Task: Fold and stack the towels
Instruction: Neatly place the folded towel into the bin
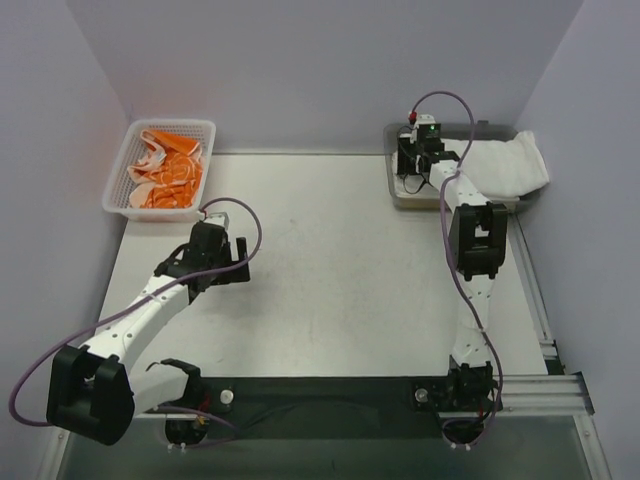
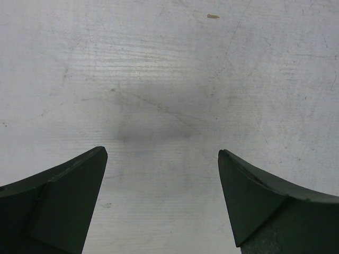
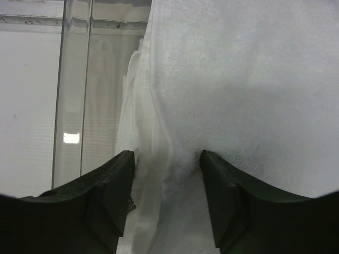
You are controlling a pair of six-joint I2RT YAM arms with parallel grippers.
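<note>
A white towel (image 1: 505, 165) lies folded in the grey tray (image 1: 398, 197) at the back right, spilling over its right rim. My right gripper (image 1: 416, 172) reaches down into the tray at the towel's left edge. In the right wrist view its fingers (image 3: 119, 185) are on both sides of a bunched fold of that white towel (image 3: 238, 79), and the right gripper (image 3: 167, 154) is closing on it. Orange-and-white towels (image 1: 168, 170) lie crumpled in the basket. My left gripper (image 1: 230, 262) hovers over the bare table, and in its wrist view the left gripper (image 2: 162, 153) is wide open and empty.
The white mesh basket (image 1: 118, 185) stands at the back left corner. The tray's translucent wall (image 3: 74, 79) rises just left of the right fingers. Purple walls close in the table on three sides, and a metal rail (image 1: 545, 340) runs along the right edge.
</note>
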